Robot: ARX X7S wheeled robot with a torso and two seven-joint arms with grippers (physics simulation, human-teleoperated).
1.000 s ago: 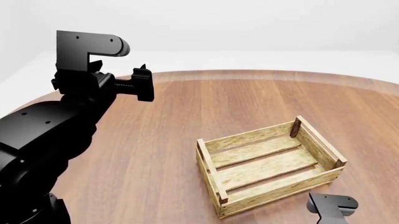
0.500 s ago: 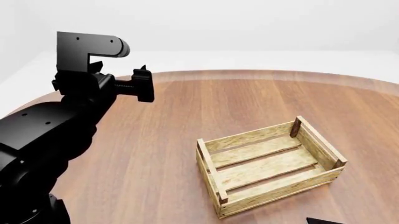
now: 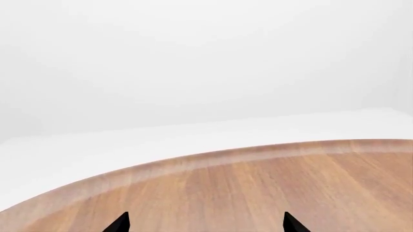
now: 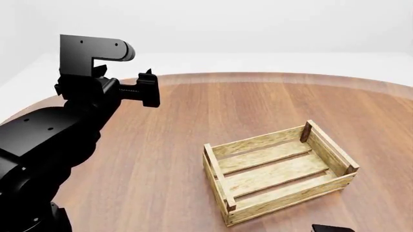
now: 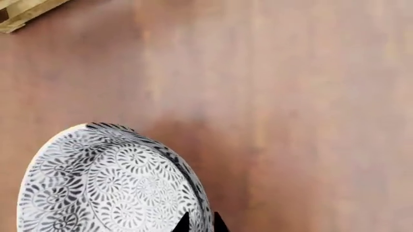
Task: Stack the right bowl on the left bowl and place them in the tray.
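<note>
One tray (image 4: 279,170), a light-wood slatted crate with darker corner posts, is sitting empty on the round wooden table (image 4: 174,159), right of centre in the head view. Over the table's far left part, the left arm (image 4: 58,135) is reaching up, and its left gripper (image 3: 205,225) is showing in the left wrist view only as two dark fingertips (image 3: 119,223) standing well apart with nothing between them. Near the lower edge of the right wrist view, the right gripper (image 5: 200,224) is pinching the rim of a patterned bowl (image 5: 110,181), black-and-white with flower-like motifs; its tips appear almost pressed together, though only their ends are visible. That view is catching one corner of the tray at its edge, well apart from the bowl.
</note>
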